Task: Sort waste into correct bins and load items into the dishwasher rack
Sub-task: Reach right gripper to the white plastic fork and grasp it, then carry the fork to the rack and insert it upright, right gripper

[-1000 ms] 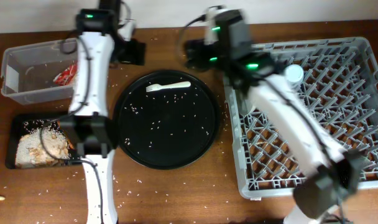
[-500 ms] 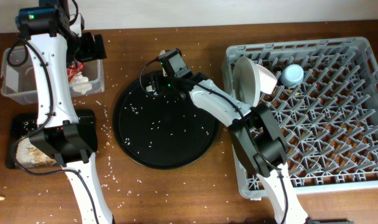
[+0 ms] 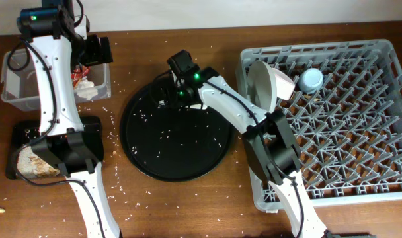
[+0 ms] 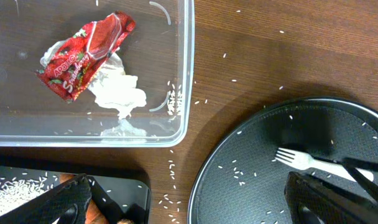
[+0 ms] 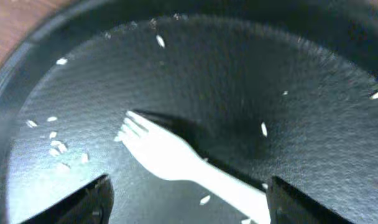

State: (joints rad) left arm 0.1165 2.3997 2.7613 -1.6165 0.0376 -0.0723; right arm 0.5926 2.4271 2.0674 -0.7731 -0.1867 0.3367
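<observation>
Fork (image 5: 170, 155) was lying flat on the big round black tray (image 3: 174, 155), up near the tray's back edge. Its tines pointed toward the tub side, and loose rice grains (image 5: 55, 149) were all around it. Right tool (image 5: 189, 182) hung low right over it with its fingers spread wide, one on either side of the handle. Nothing was clamped as far as I could see.

Left tool (image 4: 188, 186) sat above the right end of the clear tub (image 4: 183, 74), also wide open and holding nothing. Inside that tub, the red snack wrapper (image 4: 83, 53) lay partly over the crumpled white napkin (image 4: 120, 93). The shallow black tray (image 3: 88, 125), just in front of the tub, had brownish scraps (image 3: 36, 158) and rice piled on it.

Over in the grey rack (image 3: 360, 158), a pale dish (image 3: 262, 82) stood on edge near the back left corner. Couldn't tell if it was the plate or the bowl. The light-blue cup (image 3: 312, 79) was just beside it. More rice was scattered over the wooden bench (image 3: 201, 205) too.
</observation>
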